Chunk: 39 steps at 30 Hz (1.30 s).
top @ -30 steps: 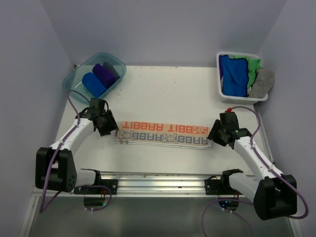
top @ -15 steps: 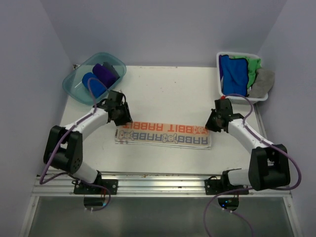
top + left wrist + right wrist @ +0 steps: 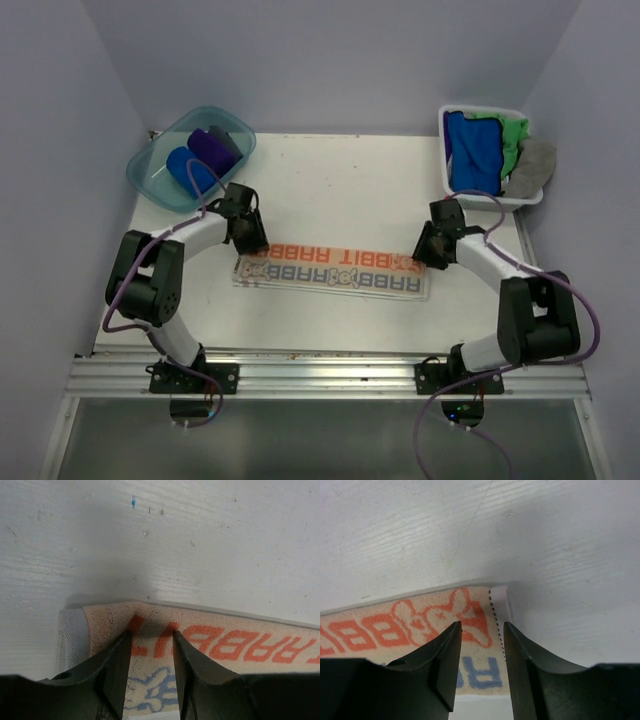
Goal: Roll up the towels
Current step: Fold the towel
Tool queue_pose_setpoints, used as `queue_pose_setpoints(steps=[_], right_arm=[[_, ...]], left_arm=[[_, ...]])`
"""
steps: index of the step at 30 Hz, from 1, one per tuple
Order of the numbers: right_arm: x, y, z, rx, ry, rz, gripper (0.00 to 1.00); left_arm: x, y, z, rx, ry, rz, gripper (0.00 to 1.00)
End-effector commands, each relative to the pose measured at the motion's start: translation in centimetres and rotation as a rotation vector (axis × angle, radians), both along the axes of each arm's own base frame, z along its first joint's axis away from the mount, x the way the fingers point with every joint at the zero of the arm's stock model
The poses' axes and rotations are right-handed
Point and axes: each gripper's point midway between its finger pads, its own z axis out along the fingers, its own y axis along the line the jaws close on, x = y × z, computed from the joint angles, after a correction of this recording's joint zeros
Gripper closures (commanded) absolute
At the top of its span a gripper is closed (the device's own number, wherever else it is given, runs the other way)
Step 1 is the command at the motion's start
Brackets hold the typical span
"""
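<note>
The cream towel [image 3: 335, 272], printed with RABBIT lettering, lies folded into a long flat strip across the middle of the tabletop [image 3: 340, 180], its long sides running left to right. At its left end an under layer shows just past the upper one. Its right end finishes in a pale stitched hem.

The left gripper [image 3: 248, 240] stands over the far left corner and the right gripper [image 3: 432, 250] over the far right corner. In the wrist views both have their jaws apart, with flat cloth showing in the gap and nothing pinched.

The step in hand looks like taking both far corners, to square or fold the strip before rolling it. To do it well:
- Each gripper should go down until one finger can slip under every layer at its corner, the offset under layer included.
- Both should close together.
- They should move evenly, with light tension between them, so the strip does not skew or wrinkle.

Farther out, a blue roll [image 3: 190, 170] and a purple roll [image 3: 212, 148] sit in the teal tub [image 3: 150, 165] at far left. Blue, green and grey towels wait in the white basket [image 3: 447, 120] at far right.
</note>
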Motion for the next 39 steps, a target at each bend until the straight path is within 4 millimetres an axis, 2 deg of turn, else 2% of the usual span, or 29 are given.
queue_pose_setpoints(steps=[1, 4, 8, 9, 10, 13, 16, 19, 20, 22, 23, 26, 29, 30, 32, 33, 35, 36, 37, 39], right_arm=[[-1.1, -2.2, 2.6, -0.093, -0.065, -0.021, 0.56], [-2.6, -2.1, 1.7, -0.08, -0.028, -0.015, 0.52], [-3.7, -1.2, -0.6, -0.031, 0.029, -0.005, 0.53], [-4.0, -1.0, -1.2, -0.019, 0.038, 0.0, 0.54], [-4.2, -0.8, -1.7, -0.013, 0.052, 0.007, 0.54], [-4.5, -0.5, -2.2, 0.005, 0.071, 0.022, 0.57], [-4.3, -0.5, -2.2, 0.005, 0.069, 0.018, 0.6], [-4.3, -0.5, -2.4, 0.004, 0.089, 0.016, 0.75], [-4.2, -0.6, -2.4, 0.0, 0.088, 0.012, 0.85], [-4.1, -1.1, -2.0, -0.027, 0.069, -0.001, 0.96], [-4.0, -1.4, -1.6, -0.04, 0.056, -0.009, 1.0], [-3.8, -2.7, 0.4, -0.101, 0.0, -0.039, 1.0], [-3.2, -3.5, 3.4, -0.139, -0.08, -0.048, 1.0], [-2.5, -3.3, 4.9, -0.145, -0.119, -0.041, 1.0], [-2.4, -3.0, 7.2, -0.186, -0.165, -0.012, 1.0], [-2.0, -2.6, 8.8, -0.189, -0.188, 0.0, 1.0], [-1.6, -1.2, 10.3, -0.2, -0.218, 0.045, 1.0], [-1.0, -0.4, 11.7, -0.195, -0.25, 0.06, 1.0], [-1.2, 1.2, 11.8, -0.195, -0.248, 0.108, 1.0], [-0.7, 2.7, 13.3, -0.187, -0.273, 0.138, 1.0]], left_arm=[[2.1, 0.3, 3.4, -0.007, -0.109, 0.01, 0.57], [2.0, 0.5, 4.6, -0.006, -0.129, 0.013, 0.57], [1.2, 1.4, 4.8, 0.015, -0.109, 0.023, 0.56], [0.9, 1.7, 4.6, 0.019, -0.099, 0.024, 0.56], [0.6, 2.9, 4.1, 0.05, -0.092, 0.046, 0.56], [-0.4, 4.9, 2.9, 0.066, -0.055, 0.084, 0.57], [-1.2, 5.7, 1.7, 0.069, -0.03, 0.105, 0.57], [-2.0, 5.4, 0.2, 0.052, 0.002, 0.111, 0.58], [-2.3, 4.9, -0.2, 0.024, 0.013, 0.1, 0.59], [-2.8, 4.5, -1.2, 0.011, 0.032, 0.097, 0.6], [-3.0, 3.9, -1.4, -0.007, 0.038, 0.085, 0.61], [-3.4, 2.4, -2.1, -0.009, 0.047, 0.054, 0.61], [-4.0, -0.1, -2.3, -0.041, 0.056, 0.004, 0.62], [-3.9, -0.9, -2.2, -0.055, 0.05, -0.013, 0.62], [-4.3, -2.7, -2.3, -0.067, 0.057, -0.05, 0.63], [-4.3, -3.3, -2.1, -0.069, 0.052, -0.063, 0.63], [-4.6, -5.1, -1.7, -0.087, 0.047, -0.101, 0.63], [-4.4, -5.6, -1.2, -0.091, 0.04, -0.111, 0.63], [-4.6, -6.2, -0.9, -0.093, 0.036, -0.133, 0.63], [-4.4, -5.9, -0.1, -0.056, 0.026, -0.153, 0.63]])
